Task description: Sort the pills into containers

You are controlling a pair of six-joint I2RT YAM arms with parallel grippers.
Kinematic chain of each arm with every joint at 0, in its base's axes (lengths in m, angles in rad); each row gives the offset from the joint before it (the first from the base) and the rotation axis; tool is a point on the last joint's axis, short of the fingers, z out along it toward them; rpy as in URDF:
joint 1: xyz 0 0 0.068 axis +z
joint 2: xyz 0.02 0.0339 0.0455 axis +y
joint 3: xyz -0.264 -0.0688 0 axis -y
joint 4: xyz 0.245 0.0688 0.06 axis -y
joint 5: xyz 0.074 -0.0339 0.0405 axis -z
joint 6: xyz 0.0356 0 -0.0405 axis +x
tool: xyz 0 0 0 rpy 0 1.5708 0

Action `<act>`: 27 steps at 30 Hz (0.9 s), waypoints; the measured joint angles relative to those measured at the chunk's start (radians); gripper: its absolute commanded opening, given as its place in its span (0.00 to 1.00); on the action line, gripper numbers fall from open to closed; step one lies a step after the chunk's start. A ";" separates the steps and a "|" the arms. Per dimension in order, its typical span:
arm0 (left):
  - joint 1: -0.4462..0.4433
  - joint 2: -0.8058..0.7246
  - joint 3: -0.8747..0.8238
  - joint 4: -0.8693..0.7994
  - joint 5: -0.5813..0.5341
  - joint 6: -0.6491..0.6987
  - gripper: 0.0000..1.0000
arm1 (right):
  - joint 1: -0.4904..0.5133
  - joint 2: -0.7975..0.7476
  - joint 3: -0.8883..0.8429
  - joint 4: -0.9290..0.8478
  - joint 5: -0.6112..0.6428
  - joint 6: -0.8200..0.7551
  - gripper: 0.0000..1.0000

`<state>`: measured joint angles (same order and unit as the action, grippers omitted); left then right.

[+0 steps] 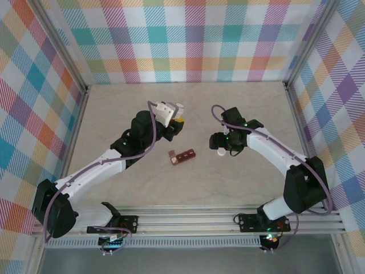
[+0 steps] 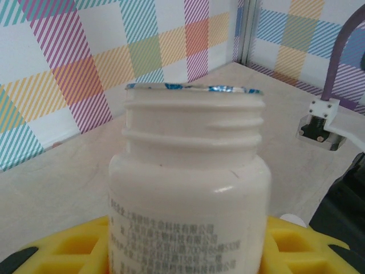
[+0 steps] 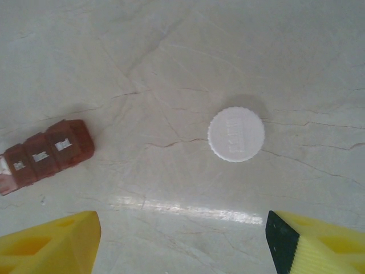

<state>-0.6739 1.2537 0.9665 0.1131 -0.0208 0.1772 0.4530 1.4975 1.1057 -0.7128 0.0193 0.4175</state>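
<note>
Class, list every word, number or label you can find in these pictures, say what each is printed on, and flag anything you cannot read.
White plastic screw-neck bottle: lines of small black Chinese print with some digits; too blurred to quote.
Round white ribbed cap: raised marks on top; unreadable.
Dark red-brown plastic strip of lidded compartments: small white lid labels; too small to read.

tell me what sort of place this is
Probably a robot lab test cell: two white-and-black robot arms bolted to an aluminium rail, a beige marbled tabletop, and pastel checked walls around it.
</note>
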 measured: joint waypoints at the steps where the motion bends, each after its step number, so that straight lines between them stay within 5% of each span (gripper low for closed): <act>1: 0.000 0.000 0.000 0.000 0.000 0.000 0.00 | -0.004 0.016 0.000 0.000 0.000 -0.006 0.78; 27: 0.000 0.004 -0.013 0.007 0.005 -0.015 0.00 | -0.023 0.267 0.094 0.013 0.045 -0.083 0.76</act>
<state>-0.6739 1.2575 0.9531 0.1200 -0.0158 0.1619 0.4301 1.7645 1.1999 -0.6998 0.0639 0.3344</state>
